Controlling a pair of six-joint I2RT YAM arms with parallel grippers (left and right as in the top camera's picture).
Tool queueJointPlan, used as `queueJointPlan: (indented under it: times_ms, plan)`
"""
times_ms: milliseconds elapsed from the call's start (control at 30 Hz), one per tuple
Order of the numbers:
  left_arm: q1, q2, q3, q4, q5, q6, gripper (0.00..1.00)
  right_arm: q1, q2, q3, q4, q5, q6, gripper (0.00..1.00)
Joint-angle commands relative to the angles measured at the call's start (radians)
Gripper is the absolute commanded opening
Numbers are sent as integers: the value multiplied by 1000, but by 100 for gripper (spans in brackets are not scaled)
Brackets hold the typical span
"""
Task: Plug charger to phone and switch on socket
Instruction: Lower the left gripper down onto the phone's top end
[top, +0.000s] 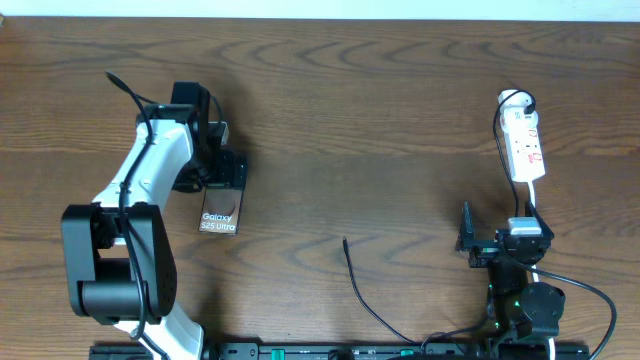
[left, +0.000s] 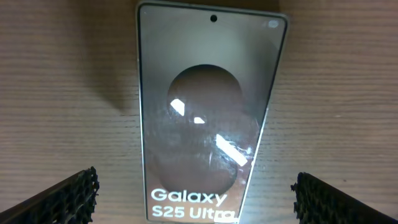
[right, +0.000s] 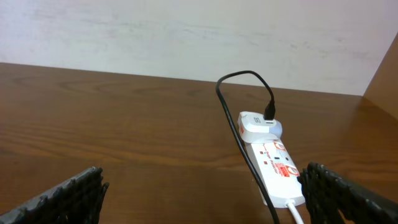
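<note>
Hovering over phone (left: 205, 93) lettered "Galaxy S25 Ultra", left tool (left: 199, 194) wide; right tool (right: 208, 196) wide, facing socket (right: 277, 168).

Our left arm (top: 150, 170) has white links between bulky black joint housings, and a thin black wire (top: 130, 92) arcs off it at 11 o'clock. Our right arm (top: 530, 300) is compact and black, dotted with small green lights, a black lead (top: 605, 300) looping out at 4 o'clock. Our left hand (left: 196, 199) and right hand (right: 205, 193) each show black fingers with a ribbed grid texture.
</note>
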Motion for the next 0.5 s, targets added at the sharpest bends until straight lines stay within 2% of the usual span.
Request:
queueJointPlan:
  times_ms: [0,467]
  plan:
    - [-2,3,-39,25,2,2,98,19,-5,-1,-4,-2,-11,99]
    - [-2,4,-107,106,-10,3,98,19,-5,-1,-4,-2,-10,99]
